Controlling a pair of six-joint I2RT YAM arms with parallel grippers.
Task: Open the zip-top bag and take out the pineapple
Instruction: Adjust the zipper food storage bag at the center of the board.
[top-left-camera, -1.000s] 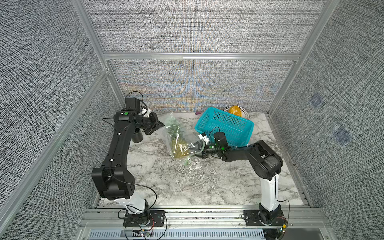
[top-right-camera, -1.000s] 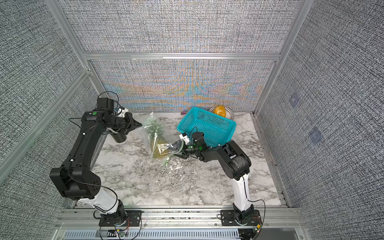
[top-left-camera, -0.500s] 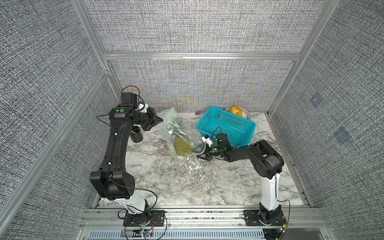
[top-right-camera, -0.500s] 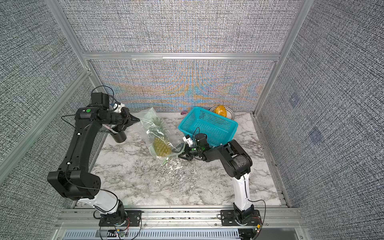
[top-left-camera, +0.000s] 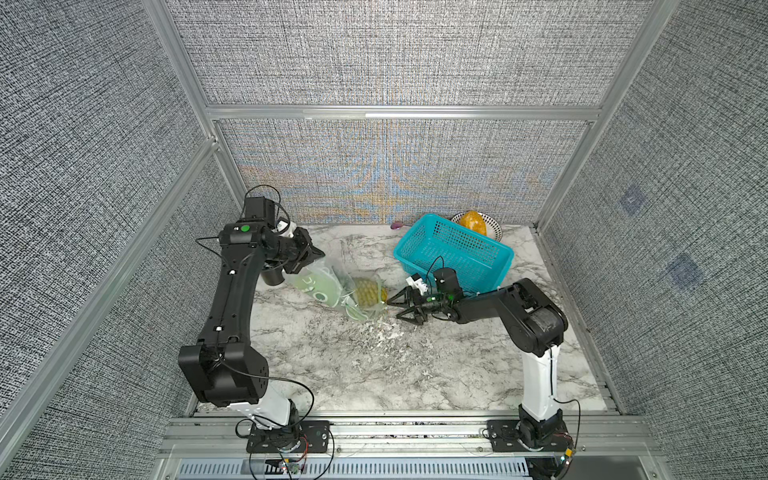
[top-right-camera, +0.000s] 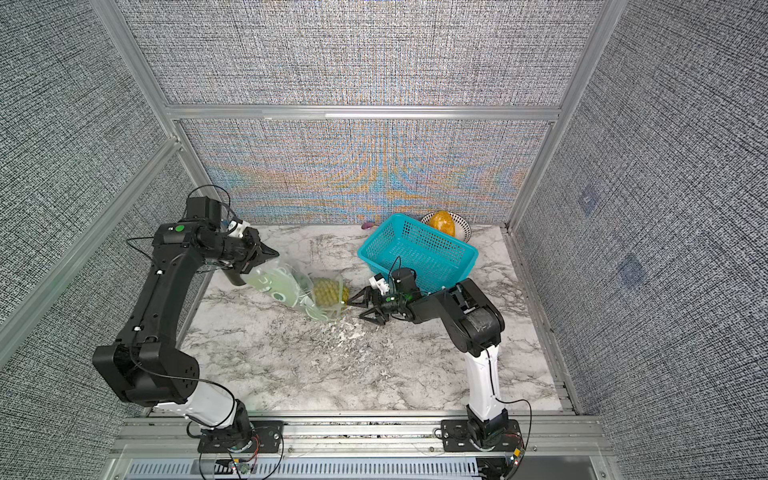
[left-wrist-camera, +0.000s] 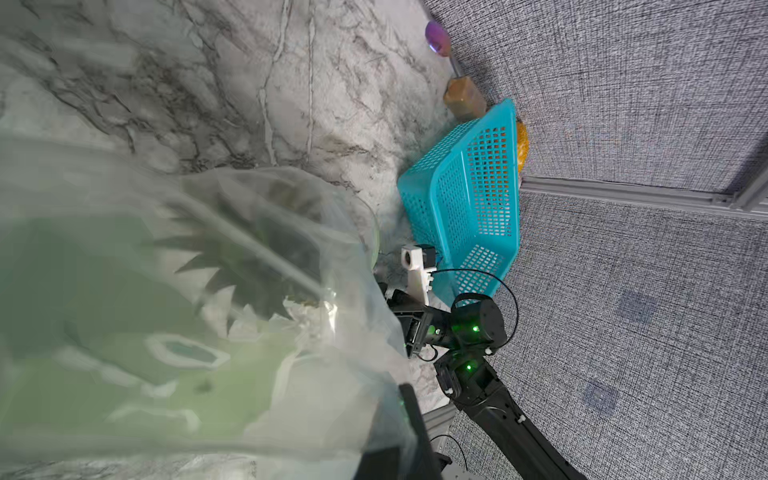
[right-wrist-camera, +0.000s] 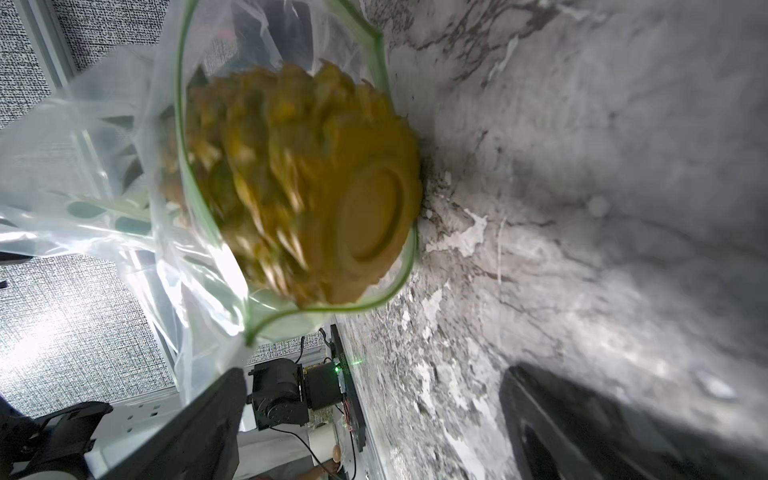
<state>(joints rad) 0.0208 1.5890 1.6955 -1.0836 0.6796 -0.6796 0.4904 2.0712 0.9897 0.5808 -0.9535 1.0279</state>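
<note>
The left gripper (top-left-camera: 316, 254) is pinching the closed end of the zip-top bag (top-left-camera: 318, 286), jaws clamped shut on the film. It is holding that end up off the marble tabletop (top-left-camera: 374, 374), so the bag is slanting down and away from it. The pineapple (top-left-camera: 368, 291) is lying at the bag's far, low end, just in front of the right gripper (top-left-camera: 395, 309), whose jaws are standing wide apart and gripping nothing.

In the right wrist view the green zip strip (right-wrist-camera: 179, 124) is gaping in a loop, and the pineapple's flat base (right-wrist-camera: 370, 216) is poking through it toward that gripper.

The bag is looking thin, limp and slippery, so it is probably giving no support. The pineapple is looking rigid, knobbly and light. I am judging the scaled body just behind the base to be the best hold, taken across its width and clear of the film. The leaf crown (left-wrist-camera: 249, 257) is sitting deep inside the bag.
</note>
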